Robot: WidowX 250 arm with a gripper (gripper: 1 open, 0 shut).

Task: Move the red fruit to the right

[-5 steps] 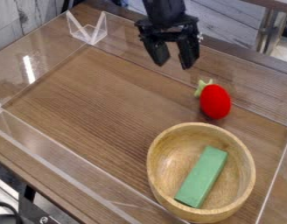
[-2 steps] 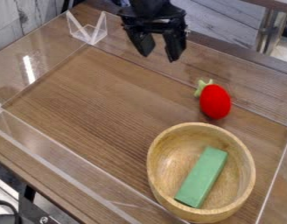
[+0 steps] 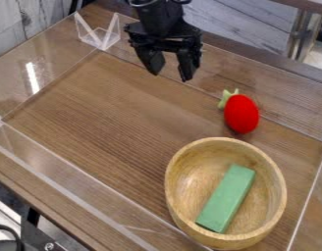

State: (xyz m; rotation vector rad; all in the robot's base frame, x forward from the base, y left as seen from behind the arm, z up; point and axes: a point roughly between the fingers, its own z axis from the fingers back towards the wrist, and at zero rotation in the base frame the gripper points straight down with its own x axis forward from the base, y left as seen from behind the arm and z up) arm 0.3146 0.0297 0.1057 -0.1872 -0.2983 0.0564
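Red fruit [image 3: 241, 115] rests on the wooden desk [image 3: 111, 123], in the right-hand part of the view, just above the round wooden bowl [image 3: 177, 192] and apart from it. Matte and rounded, it has a small green leafy top [image 3: 228, 96] that points toward the upper left of the view. The bowl sits in the lower right, and inside it lies a flat green rectangular block [image 3: 227, 199], set at a slant. The pincer [image 3: 171, 76] hangs near the top of the view, left of the fruit and farther up, its dark fingers spread apart with nothing gripped between them. It does not touch the fruit. At the upper left, a clear, angular object [image 3: 98, 31] stands near the desk's far edge. Dark cables [image 3: 23, 224] show in the lower left corner, beside the desk.
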